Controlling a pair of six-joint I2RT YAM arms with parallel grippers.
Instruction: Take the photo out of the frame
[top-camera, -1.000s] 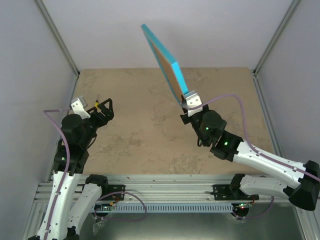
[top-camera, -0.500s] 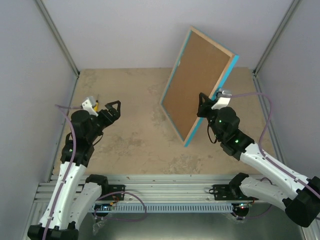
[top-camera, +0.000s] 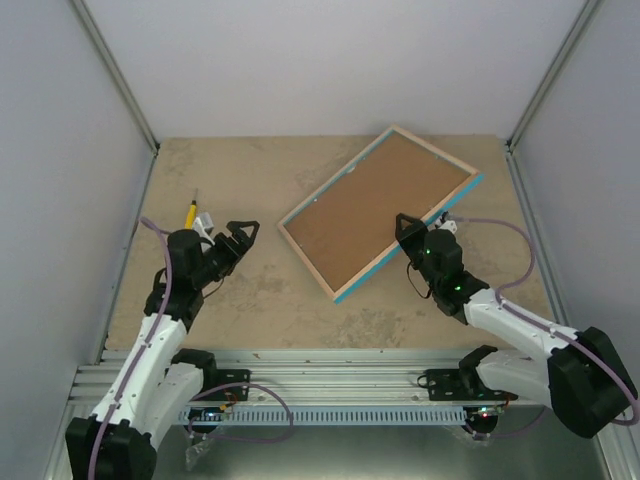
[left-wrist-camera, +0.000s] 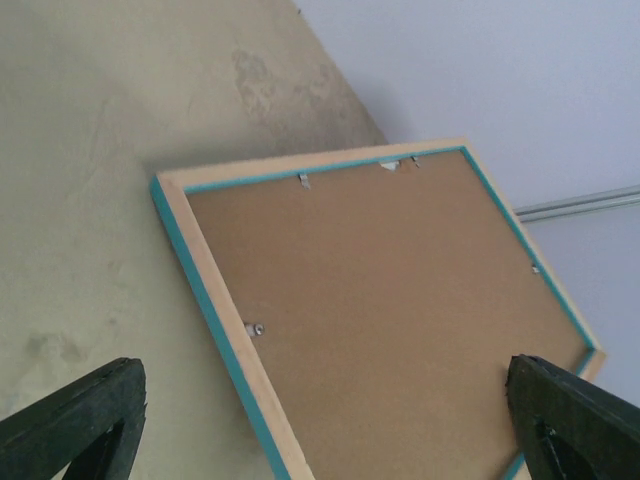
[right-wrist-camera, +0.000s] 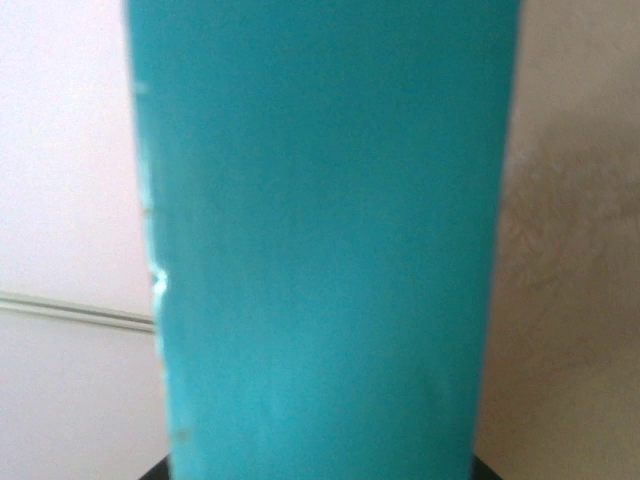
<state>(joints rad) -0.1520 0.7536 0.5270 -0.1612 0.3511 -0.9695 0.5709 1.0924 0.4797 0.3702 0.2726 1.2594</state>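
- the frame (top-camera: 375, 215) is held up over the middle and right of the table (top-camera: 230, 170), turned slantwise to the table's edges, with its brown back board facing up.
- a pale wood border runs round the board, and a thin turquoise side shows along the frame's near-right long edge.
- the right gripper (top-camera: 407, 232) is clamped on that turquoise edge, a little past the middle of it toward the far corner, with its jaws closed narrow on the rim.
- in the right wrist view the turquoise edge (right-wrist-camera: 320, 240) fills most of the picture, blurred and very close, with the stone-patterned table to its right.
- the frame is held off the surface on the gripped side.
- the left gripper (top-camera: 243, 236) hangs over the table's left half, jaws spread wide and holding nothing, pointing toward the frame's nearest corner but well apart from it.
- in the left wrist view its dark fingers (left-wrist-camera: 75, 415) sit at the two lower corners, with the frame's back between them.
- small metal tabs (left-wrist-camera: 303, 181) sit along the inner edges of the board.
- the photo cannot be seen, since only the back of the frame shows.
- a yellow-handled tool (top-camera: 190, 213) lies on the table just beside the left arm.
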